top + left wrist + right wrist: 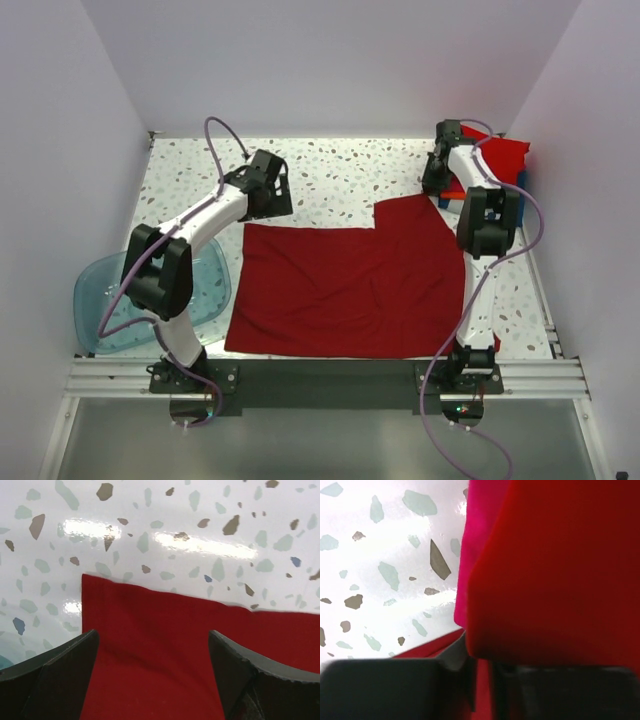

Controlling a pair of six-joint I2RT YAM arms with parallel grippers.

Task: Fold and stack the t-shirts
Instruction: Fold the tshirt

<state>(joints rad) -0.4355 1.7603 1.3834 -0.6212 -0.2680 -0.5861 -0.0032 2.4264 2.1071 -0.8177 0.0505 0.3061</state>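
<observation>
A plain dark red t-shirt point(350, 285) lies spread flat in the middle of the table. My left gripper point(272, 190) is open just above the shirt's far left corner point(160, 650), both fingers above the cloth. My right gripper point(437, 180) is at the shirt's far right corner, its jaws closed on a strip of dark red cloth point(427, 647). Right beside it is a stack of folded shirts with a bright red one point(505, 155) on top. In the right wrist view the bright red shirt point(560, 570) and a magenta one point(472, 540) take up the right side of the frame.
A translucent blue tub point(110, 310) lies at the near left beside the left arm's base. The folded stack sits at the far right corner against the wall, with something blue point(521, 185) under it. Speckled tabletop point(350, 170) shows behind the shirt.
</observation>
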